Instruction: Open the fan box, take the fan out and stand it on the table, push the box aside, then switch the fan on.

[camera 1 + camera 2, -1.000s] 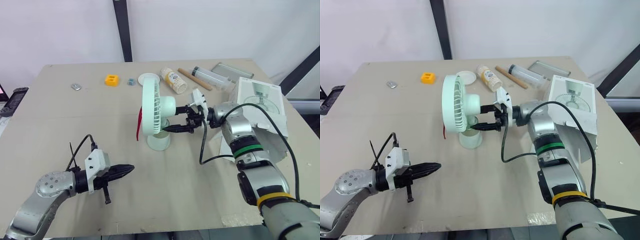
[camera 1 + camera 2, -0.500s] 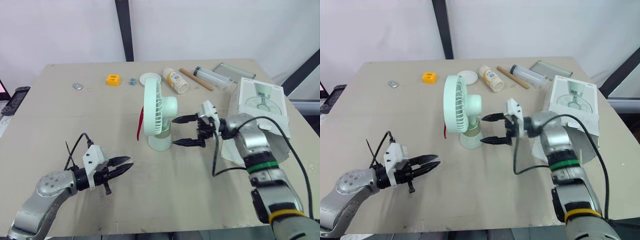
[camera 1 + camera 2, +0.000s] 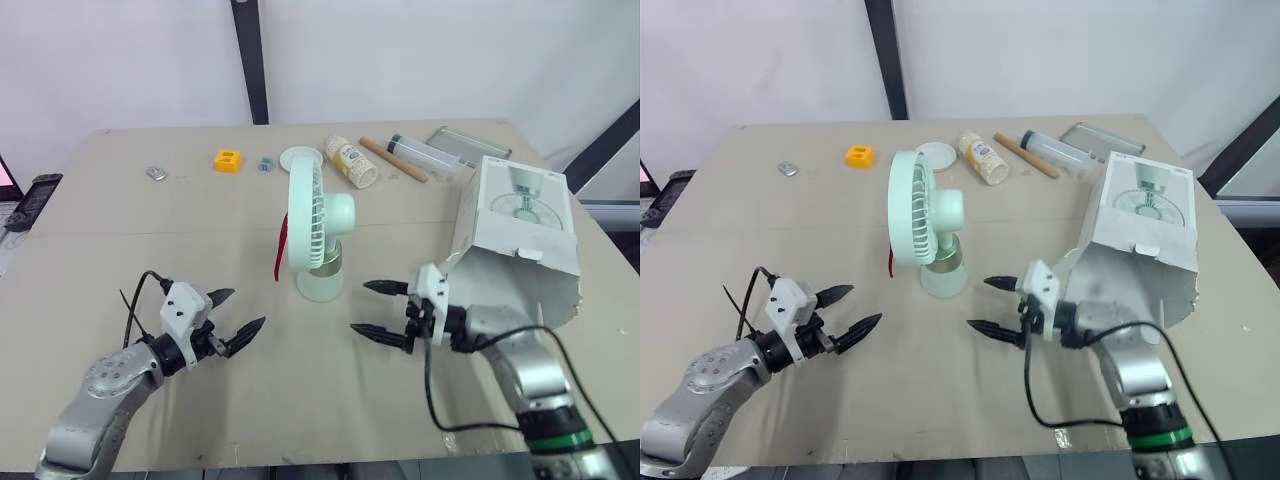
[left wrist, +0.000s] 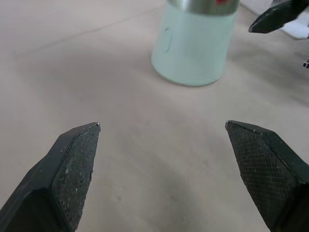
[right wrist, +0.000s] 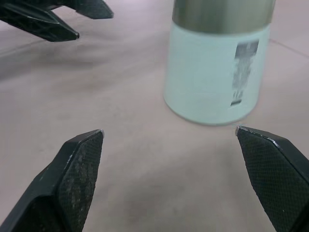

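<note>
Most of the task looks done. The fan (image 3: 318,222) stands upright in the middle of the table (image 3: 150,230), out of the box (image 3: 520,230), which sits open and tilted off to the right, apart from the fan. The left fingers (image 3: 243,328) are spread wide and empty, low over the table on the fan's left. The right fingers (image 3: 378,288) are equally wide, holding nothing, near the fan's base. A red ribbon (image 3: 279,255) hangs down from the grille, so I judge only switching on is left.
</note>
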Available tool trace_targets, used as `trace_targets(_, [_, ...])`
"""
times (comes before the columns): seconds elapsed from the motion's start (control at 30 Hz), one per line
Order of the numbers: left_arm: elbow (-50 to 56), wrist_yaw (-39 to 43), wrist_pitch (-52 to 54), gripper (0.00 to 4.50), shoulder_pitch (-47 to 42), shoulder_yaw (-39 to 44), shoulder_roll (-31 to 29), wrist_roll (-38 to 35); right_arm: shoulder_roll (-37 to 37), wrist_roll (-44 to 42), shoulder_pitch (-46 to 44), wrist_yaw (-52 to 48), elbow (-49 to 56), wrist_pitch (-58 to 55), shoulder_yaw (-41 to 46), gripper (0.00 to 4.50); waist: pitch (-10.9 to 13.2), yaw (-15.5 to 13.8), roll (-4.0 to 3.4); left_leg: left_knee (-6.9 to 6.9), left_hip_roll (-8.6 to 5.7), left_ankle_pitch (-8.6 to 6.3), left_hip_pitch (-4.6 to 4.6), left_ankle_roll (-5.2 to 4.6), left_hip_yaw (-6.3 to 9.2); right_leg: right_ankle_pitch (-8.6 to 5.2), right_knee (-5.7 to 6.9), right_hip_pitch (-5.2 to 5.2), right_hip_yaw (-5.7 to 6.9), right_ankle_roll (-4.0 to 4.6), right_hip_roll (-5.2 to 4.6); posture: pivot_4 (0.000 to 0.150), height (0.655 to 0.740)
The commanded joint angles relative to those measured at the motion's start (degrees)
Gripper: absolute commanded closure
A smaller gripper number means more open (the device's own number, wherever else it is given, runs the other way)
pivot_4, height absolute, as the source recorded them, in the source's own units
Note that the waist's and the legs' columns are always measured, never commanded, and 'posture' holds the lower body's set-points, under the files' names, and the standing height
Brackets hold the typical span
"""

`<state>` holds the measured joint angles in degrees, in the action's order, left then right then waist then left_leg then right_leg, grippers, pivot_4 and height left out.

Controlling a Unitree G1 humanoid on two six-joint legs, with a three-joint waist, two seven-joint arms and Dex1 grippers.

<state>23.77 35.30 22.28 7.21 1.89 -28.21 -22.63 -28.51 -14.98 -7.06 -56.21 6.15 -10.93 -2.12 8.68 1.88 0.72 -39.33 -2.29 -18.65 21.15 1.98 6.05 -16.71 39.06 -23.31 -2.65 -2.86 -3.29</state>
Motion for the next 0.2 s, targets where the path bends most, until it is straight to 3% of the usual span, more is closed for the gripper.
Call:
trace_targets(0.03, [-0.8,-0.4,-2.6,0.03,0.7,-1.0,0.6,2.0,1.3,0.6,1.1,4.1,-0.2,5.1,2.5,0.0,0.0,0.0,0.0,-0.01,0.01,0.0,-0.01,0.0,-0.01,0.0,0.0,0.01,0.0,0.0,0.01,0.15,0.74])
trace_targets(0.2, [-3.3,-1.4,-5.3,0.03,1.3,-2.1,0.1,6.5,1.7,0.1,3.2,5.0,-1.5,8.7,2.7,0.0,0.0,0.0,0.0,0.0,0.01,0.02,-0.03,0.05,0.0,0.0,0.0,0.02,0.01,0.0,0.02,0.15,0.74])
